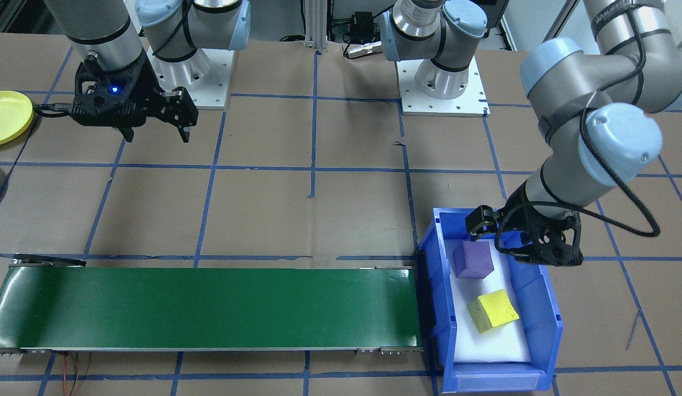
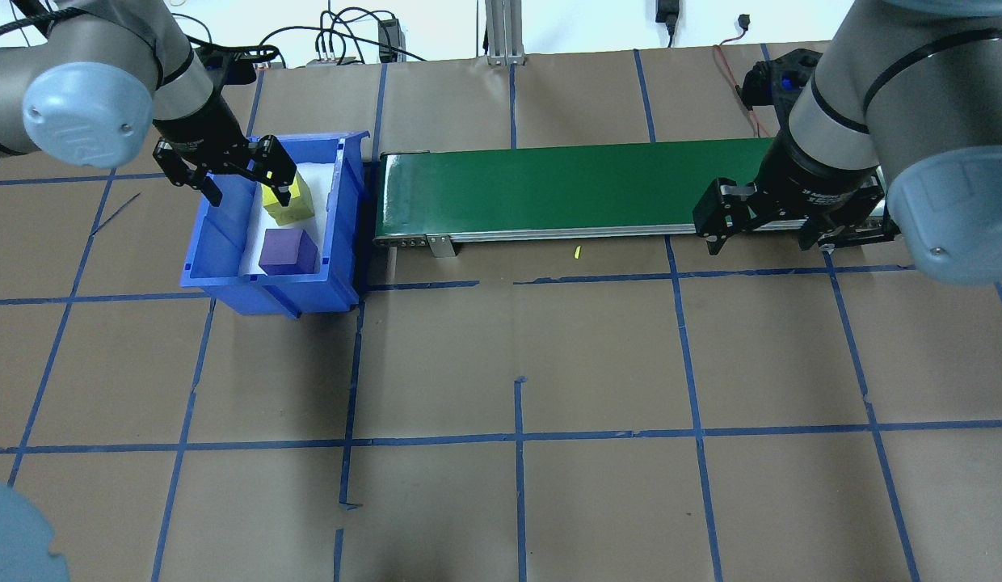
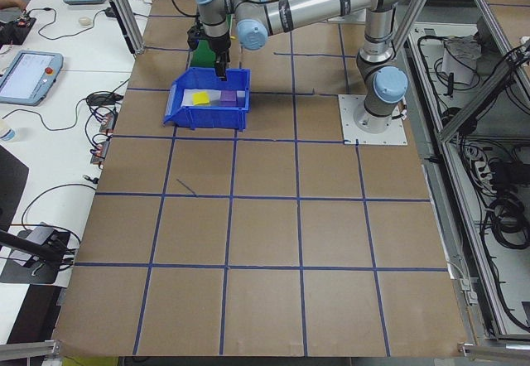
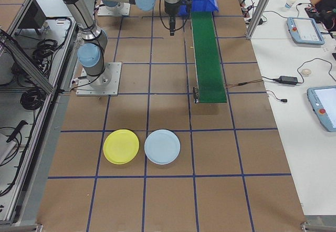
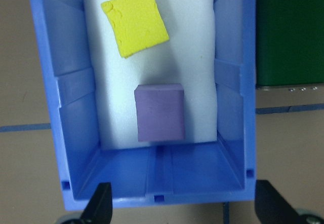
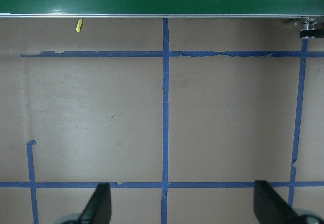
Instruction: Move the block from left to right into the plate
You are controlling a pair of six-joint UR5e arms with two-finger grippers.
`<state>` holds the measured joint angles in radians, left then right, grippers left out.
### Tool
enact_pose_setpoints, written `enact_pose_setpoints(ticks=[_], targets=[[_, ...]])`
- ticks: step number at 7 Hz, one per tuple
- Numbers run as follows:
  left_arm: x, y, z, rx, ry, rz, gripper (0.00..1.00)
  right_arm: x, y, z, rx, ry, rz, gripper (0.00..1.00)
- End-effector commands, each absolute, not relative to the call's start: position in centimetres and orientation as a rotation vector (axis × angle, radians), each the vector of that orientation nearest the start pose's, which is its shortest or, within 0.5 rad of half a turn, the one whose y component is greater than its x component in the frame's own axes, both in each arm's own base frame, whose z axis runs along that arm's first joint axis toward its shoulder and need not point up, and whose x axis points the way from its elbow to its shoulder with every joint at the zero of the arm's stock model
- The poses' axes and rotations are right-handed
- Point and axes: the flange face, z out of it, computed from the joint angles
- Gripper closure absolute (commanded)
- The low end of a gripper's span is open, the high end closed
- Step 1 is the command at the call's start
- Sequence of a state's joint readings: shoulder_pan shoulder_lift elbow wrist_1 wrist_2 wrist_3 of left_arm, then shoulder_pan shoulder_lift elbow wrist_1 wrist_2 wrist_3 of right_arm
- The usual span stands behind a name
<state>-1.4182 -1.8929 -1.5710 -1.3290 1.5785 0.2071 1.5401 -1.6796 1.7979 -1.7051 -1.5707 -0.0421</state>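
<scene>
Two foam blocks lie on white padding inside a blue bin (image 1: 545, 322): a purple block (image 1: 473, 259) (image 5: 160, 112) and a yellow block (image 1: 493, 311) (image 5: 134, 20). My left gripper (image 2: 249, 187) (image 5: 185, 209) hovers above the bin, open and holding nothing, with the purple block just ahead of its fingers. My right gripper (image 1: 155, 133) (image 2: 766, 241) hangs open and empty over bare table beside the other end of the green conveyor belt (image 1: 209, 305). A yellow plate (image 4: 121, 146) (image 1: 5, 117) and a light blue plate (image 4: 162, 146) sit on the table at my far right.
The conveyor belt (image 2: 574, 190) runs from the bin (image 2: 226, 279) toward my right arm. A small yellow scrap (image 2: 577, 252) lies on the table beside it. Brown paper with blue tape lines covers the table.
</scene>
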Motion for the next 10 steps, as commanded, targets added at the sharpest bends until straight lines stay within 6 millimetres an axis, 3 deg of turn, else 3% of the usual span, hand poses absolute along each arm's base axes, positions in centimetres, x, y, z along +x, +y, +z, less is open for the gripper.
enact_pose_setpoints(ticks=[1, 3, 4, 5, 6, 7, 9, 10], targets=[[-3.7, -61.7, 27.5, 0.089, 3.162, 0.148, 0.0, 12.0, -44.9, 44.1, -0.017, 3.142, -0.026, 0.0], [-3.7, -61.5, 24.0, 0.145, 3.155, 0.173, 0.08, 12.0, -44.9, 44.1, -0.019, 3.142, -0.026, 0.0], [-3.7, -61.4, 23.5, 0.145, 3.158, 0.197, 0.24, 12.0, -44.9, 44.1, -0.019, 3.142, -0.026, 0.0], [-3.7, -61.4, 23.4, 0.157, 3.16, 0.206, 0.54, 12.0, -44.9, 44.1, -0.017, 3.142, -0.026, 0.0], [-3.6, -61.9, 24.4, 0.153, 3.155, 0.179, 0.71, 12.0, -44.9, 44.1, -0.017, 3.142, -0.026, 0.0], [-3.6, -62.1, 25.0, 0.121, 3.157, 0.181, 0.73, 12.0, -44.8, 44.1, -0.019, 3.142, -0.024, 0.0], [-3.9, -62.5, 31.1, 0.038, 3.163, 0.253, 0.73, 12.0, -44.9, 44.1, -0.019, 3.142, -0.026, 0.0], [-4.7, -62.0, 36.2, 0.057, 3.162, 0.191, 0.73, 12.0, -44.9, 44.1, -0.019, 3.141, -0.027, 0.0]])
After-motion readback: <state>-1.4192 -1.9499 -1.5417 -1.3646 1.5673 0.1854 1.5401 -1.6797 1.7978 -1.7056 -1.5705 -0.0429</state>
